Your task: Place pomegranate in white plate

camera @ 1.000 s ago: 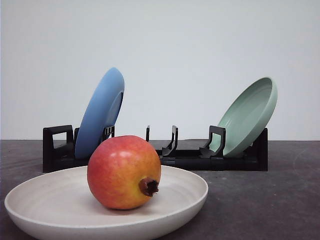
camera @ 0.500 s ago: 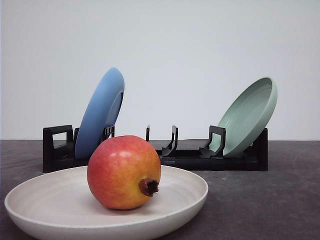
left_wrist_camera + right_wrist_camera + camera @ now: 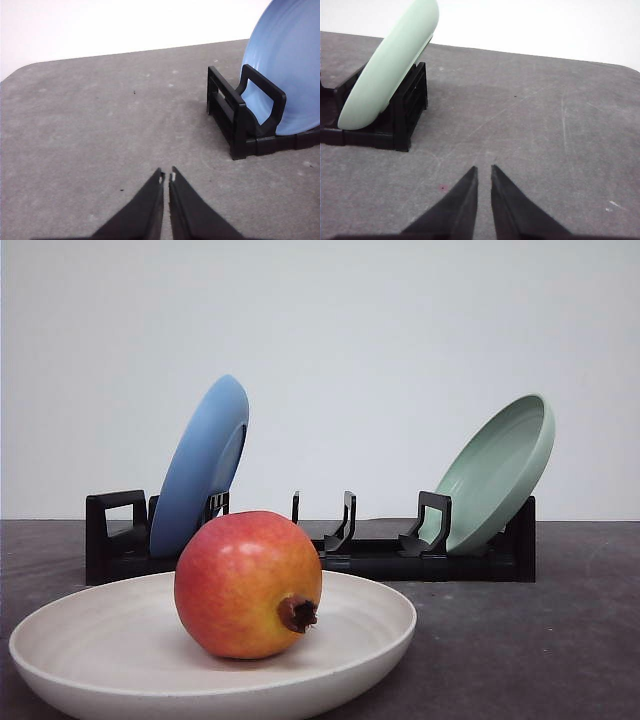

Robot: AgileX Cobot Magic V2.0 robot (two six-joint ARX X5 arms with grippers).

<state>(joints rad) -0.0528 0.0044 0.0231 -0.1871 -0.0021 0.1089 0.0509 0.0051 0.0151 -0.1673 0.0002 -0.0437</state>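
With our left gripper (image 3: 166,176) and right gripper (image 3: 484,170) both closed on nothing over bare table, we judge the placing done. The pomegranate (image 3: 248,583) sits in the white plate (image 3: 90,640); we should keep clear.

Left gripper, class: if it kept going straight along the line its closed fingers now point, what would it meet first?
Probably only bare table. The left gripper points across open grey surface; the black rack holding the blue plate sits off to one side of that line, though depth is uncertain.
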